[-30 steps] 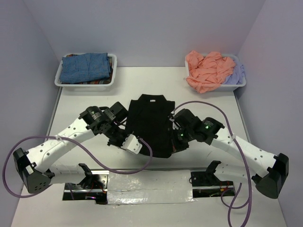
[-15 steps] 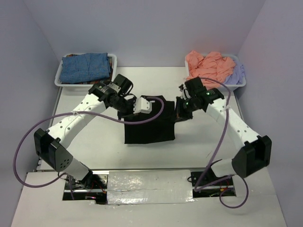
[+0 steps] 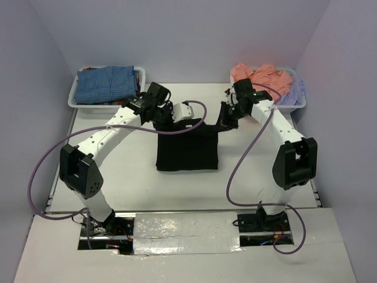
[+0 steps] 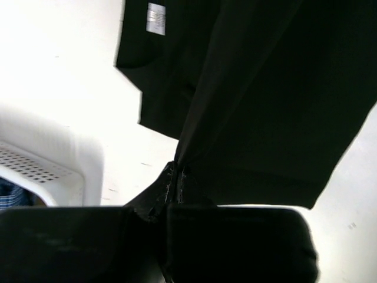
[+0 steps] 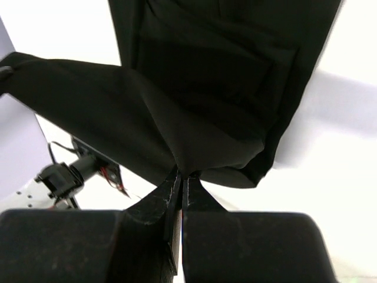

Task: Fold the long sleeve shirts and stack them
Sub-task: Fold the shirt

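The black long sleeve shirt (image 3: 187, 152) lies doubled over in the middle of the table, its upper layer raised at the far edge. My left gripper (image 3: 161, 126) is shut on that layer's left corner and my right gripper (image 3: 222, 122) on its right corner. In the left wrist view the left gripper (image 4: 177, 174) pinches black cloth (image 4: 277, 106), with a white label (image 4: 156, 10) on the layer below. In the right wrist view the right gripper (image 5: 181, 177) pinches a bunched point of the shirt (image 5: 206, 88). A blue-checked shirt (image 3: 109, 82), a salmon-pink one (image 3: 262, 79) and a lavender one (image 3: 293, 92) rest in bins.
A white bin (image 3: 73, 101) stands at the far left and another white bin (image 3: 299, 107) at the far right, both close to the raised arms. The left bin's corner (image 4: 41, 168) shows beside the left gripper. Purple cables trail from both arms.
Both grippers have carried the shirt's near hem from the front of the table up to its far end, folding the shirt in half. Both stayed shut on the cloth.
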You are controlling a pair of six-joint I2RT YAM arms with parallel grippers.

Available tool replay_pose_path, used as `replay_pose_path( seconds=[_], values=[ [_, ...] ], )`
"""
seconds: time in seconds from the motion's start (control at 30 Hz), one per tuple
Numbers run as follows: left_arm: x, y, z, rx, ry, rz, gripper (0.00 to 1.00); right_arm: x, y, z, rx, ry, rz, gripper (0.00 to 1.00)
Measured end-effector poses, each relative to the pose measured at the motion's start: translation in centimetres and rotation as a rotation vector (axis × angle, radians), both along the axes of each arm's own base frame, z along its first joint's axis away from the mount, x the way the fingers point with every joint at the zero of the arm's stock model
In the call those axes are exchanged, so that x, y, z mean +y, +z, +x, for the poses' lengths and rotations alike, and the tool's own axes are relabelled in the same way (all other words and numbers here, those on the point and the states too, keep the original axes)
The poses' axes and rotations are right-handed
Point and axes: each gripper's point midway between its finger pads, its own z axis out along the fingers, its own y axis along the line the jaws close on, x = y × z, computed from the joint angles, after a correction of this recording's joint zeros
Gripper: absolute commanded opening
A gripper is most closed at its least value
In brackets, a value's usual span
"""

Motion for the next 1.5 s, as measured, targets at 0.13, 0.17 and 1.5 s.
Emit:
replay_pose_path(
  seconds=[0.13, 0.17, 1.5],
  values=[
    [0.0, -0.1, 1.7, -0.040, 0.037, -0.001, 0.00, -0.3, 1.2, 2.2, -0.047, -0.019, 0.014, 0.00],
    [0.1, -0.3, 2.0, -0.044, 0.045, 0.004, 0.00, -0.2, 1.0, 2.7, -0.050, -0.019, 0.014, 0.00],
    [3.6, -9.6, 12.7, -0.127, 0.494, 0.100, 0.53, -4.1, -6.2, 15.0, -0.116, -0.255, -0.105, 0.45]
  ],
)
